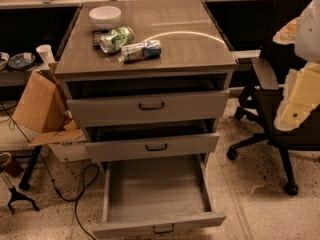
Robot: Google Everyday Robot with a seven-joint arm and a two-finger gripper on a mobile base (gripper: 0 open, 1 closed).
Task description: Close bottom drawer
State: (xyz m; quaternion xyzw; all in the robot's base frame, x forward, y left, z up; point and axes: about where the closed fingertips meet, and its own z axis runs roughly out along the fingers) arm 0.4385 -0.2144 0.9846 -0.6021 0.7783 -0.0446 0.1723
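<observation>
The bottom drawer (157,194) of a grey wood-grain cabinet (190,44) is pulled far out. Its wide flat tray is empty, and its narrow front panel with a small dark bar handle (163,229) sits at the lower edge of the view. The medium drawer (152,146) and the tall top drawer (150,106) above it stand slightly open. My arm and gripper (299,96) show as white and cream shapes at the right edge, well to the right of the cabinet and above the bottom drawer, touching nothing.
On the cabinet top are a white bowl (105,15), a green can (116,39) and a second can (141,50), both on their sides. A black office chair (272,109) stands close on the right. A cardboard box (40,104) and floor cables (75,194) are on the left.
</observation>
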